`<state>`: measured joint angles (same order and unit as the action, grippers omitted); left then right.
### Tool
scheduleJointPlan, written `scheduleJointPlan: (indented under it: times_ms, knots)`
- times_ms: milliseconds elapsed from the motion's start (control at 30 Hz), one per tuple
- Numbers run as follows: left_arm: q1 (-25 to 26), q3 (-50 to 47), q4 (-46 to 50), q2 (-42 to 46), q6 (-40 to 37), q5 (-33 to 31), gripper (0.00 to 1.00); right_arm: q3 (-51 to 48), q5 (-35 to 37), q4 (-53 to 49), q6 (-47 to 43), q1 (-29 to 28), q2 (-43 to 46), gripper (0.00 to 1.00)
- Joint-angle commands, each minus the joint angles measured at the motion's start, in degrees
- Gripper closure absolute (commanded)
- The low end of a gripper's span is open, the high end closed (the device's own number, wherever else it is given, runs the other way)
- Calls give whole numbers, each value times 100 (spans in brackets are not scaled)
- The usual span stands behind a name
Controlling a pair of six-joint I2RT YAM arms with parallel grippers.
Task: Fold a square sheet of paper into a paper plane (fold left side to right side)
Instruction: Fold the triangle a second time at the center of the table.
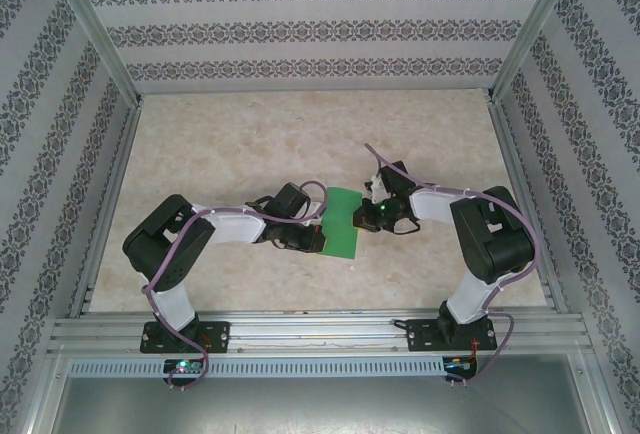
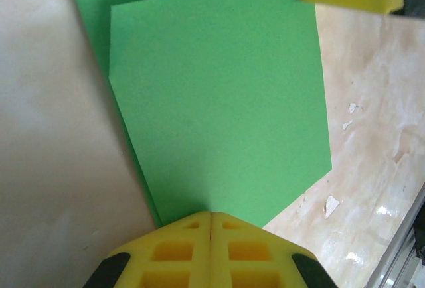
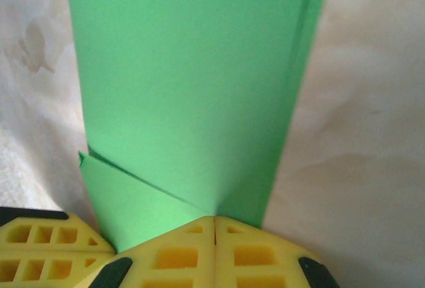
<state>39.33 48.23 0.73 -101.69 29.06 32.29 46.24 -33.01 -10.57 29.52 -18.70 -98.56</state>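
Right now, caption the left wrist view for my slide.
Closed left gripper meets the edge of the folded green paper on the marbled table.

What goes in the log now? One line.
green paper: folded, on table | left gripper: shut, tips at its edge | right gripper: shut, tips at opposite edge

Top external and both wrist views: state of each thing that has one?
green paper sheet, folded over itself in layers, one corner turned in as a flap, lying flat.
left gripper, shut, tips at the sheet's edge.
right gripper, shut, tips at the sheet's other side, next to the corner flap.
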Motion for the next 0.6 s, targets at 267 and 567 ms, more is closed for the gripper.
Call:
scheduleJointPlan:
  times_ms: [267, 567]
  knots:
    - [66, -87, 427, -229, 135, -179, 100, 102, -5, -234, 19, -61, 725, 100]
    - [66, 76, 452, -246, 118, -96, 99, 67, -115, 449, 511, -534, 54, 100]
